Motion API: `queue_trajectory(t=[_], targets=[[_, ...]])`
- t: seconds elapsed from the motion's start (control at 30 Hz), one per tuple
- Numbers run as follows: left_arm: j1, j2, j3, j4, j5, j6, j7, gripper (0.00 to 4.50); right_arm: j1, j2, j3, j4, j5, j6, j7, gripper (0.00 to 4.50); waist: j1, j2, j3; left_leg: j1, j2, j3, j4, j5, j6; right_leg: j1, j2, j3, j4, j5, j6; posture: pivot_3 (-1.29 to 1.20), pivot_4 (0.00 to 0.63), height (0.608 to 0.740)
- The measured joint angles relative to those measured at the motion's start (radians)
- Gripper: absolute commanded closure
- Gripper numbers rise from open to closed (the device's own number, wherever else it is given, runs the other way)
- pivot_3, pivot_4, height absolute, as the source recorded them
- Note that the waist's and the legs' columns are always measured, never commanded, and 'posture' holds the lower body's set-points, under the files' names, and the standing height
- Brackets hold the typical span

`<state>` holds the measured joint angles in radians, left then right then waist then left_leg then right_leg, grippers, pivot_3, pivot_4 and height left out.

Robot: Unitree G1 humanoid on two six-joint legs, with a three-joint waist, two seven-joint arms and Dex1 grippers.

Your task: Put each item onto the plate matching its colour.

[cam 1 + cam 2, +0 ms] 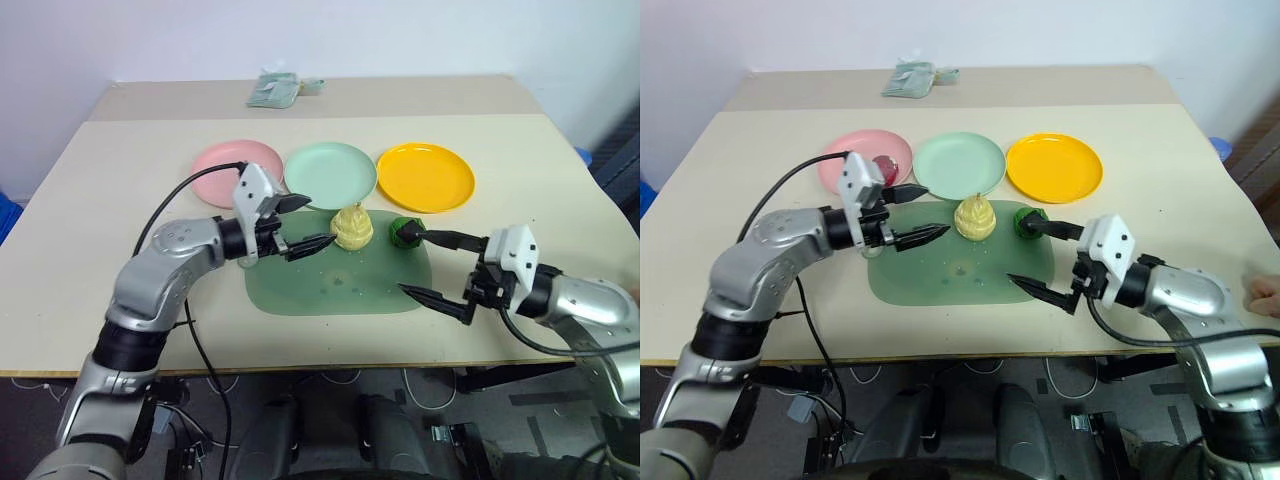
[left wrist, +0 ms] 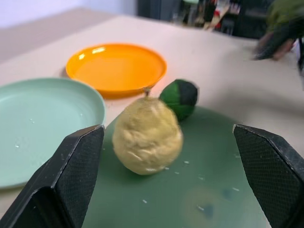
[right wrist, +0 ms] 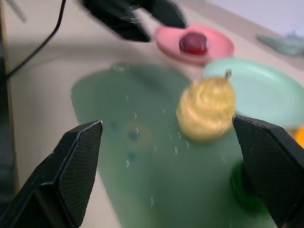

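Left end effector point(image 1: 303, 222) is wide open, empty, fingers just left of and pointing toward the lumpy pale-yellow pear-shaped toy w/ stem point(image 1: 352, 227), not touching. Right end effector point(image 1: 436, 268) is also fully spread, empty; upper finger tip just beside the dark green lump toy point(image 1: 405, 233). Both toys sit on the flat green cutting mat point(image 1: 335, 285) on the beige desk point(image 1: 120, 180). Smooth shallow plastic plates behind: pink point(image 1: 215, 165), mint green point(image 1: 330, 168), orange-yellow point(image 1: 425, 177). Right eye and right wrist views show the round reddish-purple fruit point(image 1: 883, 165) on the pink plate.
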<state>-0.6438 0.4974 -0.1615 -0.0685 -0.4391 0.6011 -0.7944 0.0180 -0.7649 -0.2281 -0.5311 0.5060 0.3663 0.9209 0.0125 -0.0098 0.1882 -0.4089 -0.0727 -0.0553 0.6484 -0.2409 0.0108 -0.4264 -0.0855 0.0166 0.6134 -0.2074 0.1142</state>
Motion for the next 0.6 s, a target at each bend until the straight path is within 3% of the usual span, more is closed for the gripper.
queue_trajectory(t=[0.3,0.6], targets=[[-0.192,-0.103,-0.083,0.354,0.131,-0.094,-0.109,0.06,0.182,0.004,-0.105,-0.237,0.029,0.089,-0.141,0.0,0.009,-0.001,0.0,-0.001,-0.001,0.0,0.002,0.0,0.001,0.001,-0.001,-0.001,-0.001,0.0,0.0,0.0,0.15,0.74],[-0.286,-0.179,-0.104,0.536,0.214,-0.179,-0.206,0.06,0.251,0.005,-0.164,-0.291,0.03,0.134,-0.215,0.0,0.003,-0.001,0.001,-0.001,0.0,0.0,0.002,-0.001,0.001,0.001,-0.001,-0.001,-0.001,0.0,0.001,0.0,0.15,0.74]])
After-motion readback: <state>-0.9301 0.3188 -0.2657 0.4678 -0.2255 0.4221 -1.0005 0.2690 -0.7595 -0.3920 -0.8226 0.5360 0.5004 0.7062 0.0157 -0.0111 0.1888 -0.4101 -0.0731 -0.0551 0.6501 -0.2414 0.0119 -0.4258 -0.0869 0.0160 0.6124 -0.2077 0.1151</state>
